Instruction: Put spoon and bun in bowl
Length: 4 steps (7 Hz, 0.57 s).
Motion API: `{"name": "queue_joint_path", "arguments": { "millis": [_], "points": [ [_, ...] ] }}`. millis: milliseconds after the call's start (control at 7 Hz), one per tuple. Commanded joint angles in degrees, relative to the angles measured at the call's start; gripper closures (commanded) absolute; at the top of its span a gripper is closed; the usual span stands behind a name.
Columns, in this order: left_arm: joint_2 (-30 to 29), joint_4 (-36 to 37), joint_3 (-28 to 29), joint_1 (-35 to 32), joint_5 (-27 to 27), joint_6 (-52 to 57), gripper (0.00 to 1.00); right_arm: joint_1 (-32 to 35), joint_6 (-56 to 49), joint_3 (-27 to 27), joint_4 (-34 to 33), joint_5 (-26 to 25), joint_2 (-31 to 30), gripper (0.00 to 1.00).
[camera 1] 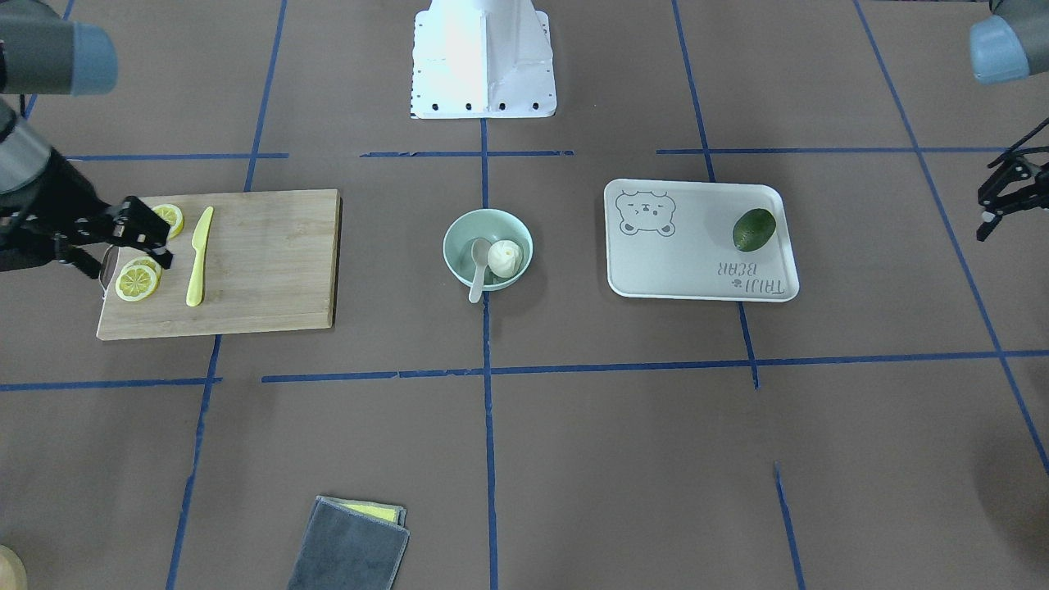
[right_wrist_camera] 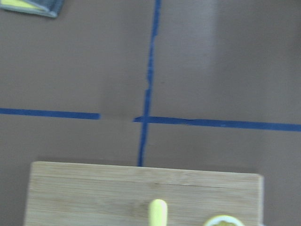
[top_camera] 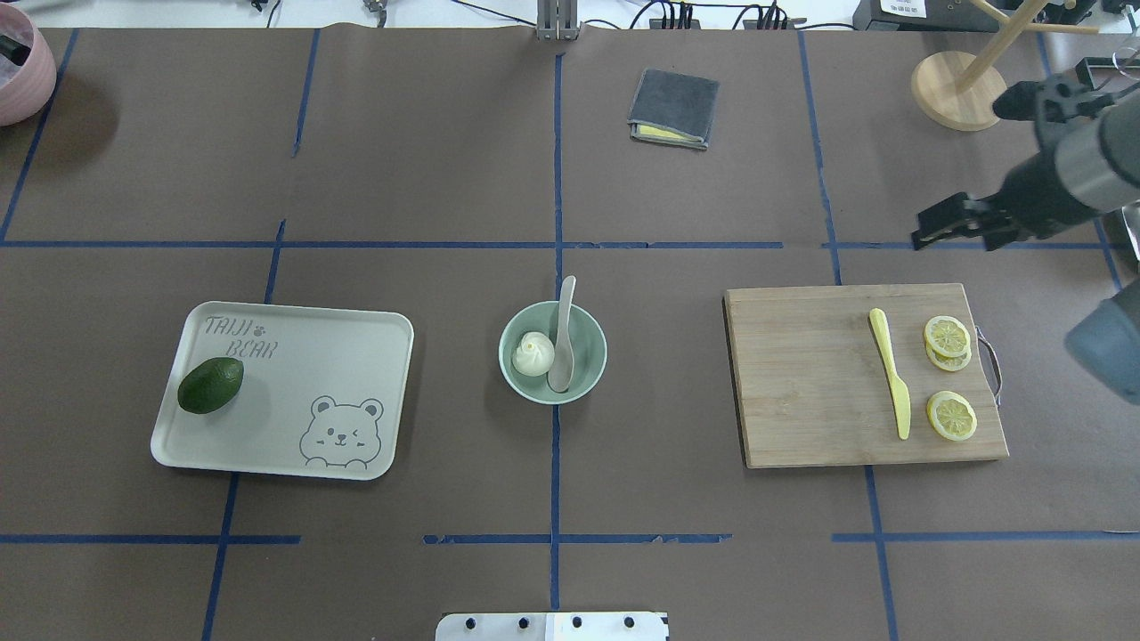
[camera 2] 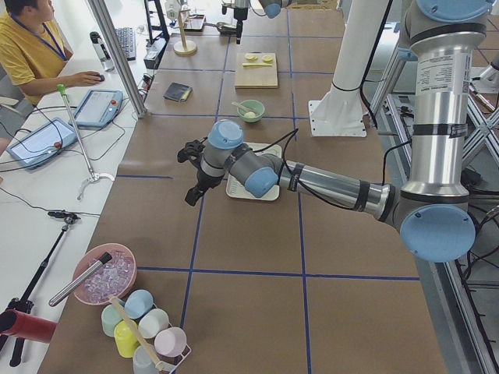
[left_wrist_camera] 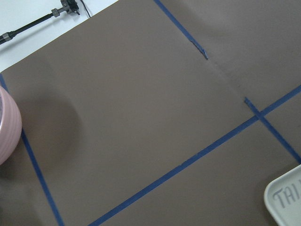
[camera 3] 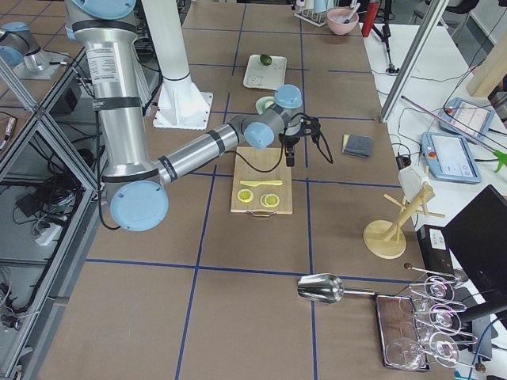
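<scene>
1. Since the spoon (top_camera: pixel 564 338) and bun (top_camera: pixel 533 353) both lie in the bowl (top_camera: pixel 595 331), with the spoon's handle propped over the rim, the task reads as complete.
2. Right gripper (camera 1: pixel 166 250): fingers parted, empty, over the end of the cutting board (camera 1: pixel 270 262).
3. Left gripper (camera 1: pixel 983 215): apparently spread, empty, and partly cropped at the frame edge.

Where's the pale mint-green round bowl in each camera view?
Front-facing: pale mint-green round bowl dead centre, on the blue tape line.
Overhead: centre, same line.
Exterior left: far, upper middle.
Exterior right: upper middle, partly hidden.
Left wrist: not in it.
Right wrist: not in it.
Landmark: the rectangular wooden cutting board beside it, on the robot's right.
</scene>
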Motion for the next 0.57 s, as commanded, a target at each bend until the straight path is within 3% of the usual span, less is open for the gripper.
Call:
{"name": "queue_joint_path", "arguments": {
  "millis": [0, 286, 429],
  "points": [
    [1.4, 6.1, 1.7, -5.2, -3.6, 5.8, 0.0, 12.5, -21.0, -5.2, -0.1, 5.2, -6.9, 0.0],
    [-0.1, 16.8, 1.9, -5.3, -6.2, 5.7, 0.0, 18.1, -31.1, -9.9, -1.7, 6.9, -7.6, 0.0],
    [-2.0, 23.4, 1.9, -5.2, -7.2, 5.4, 0.0, 20.6, -37.6, -9.5, -8.2, 6.9, -7.2, 0.0]
  ]
}}
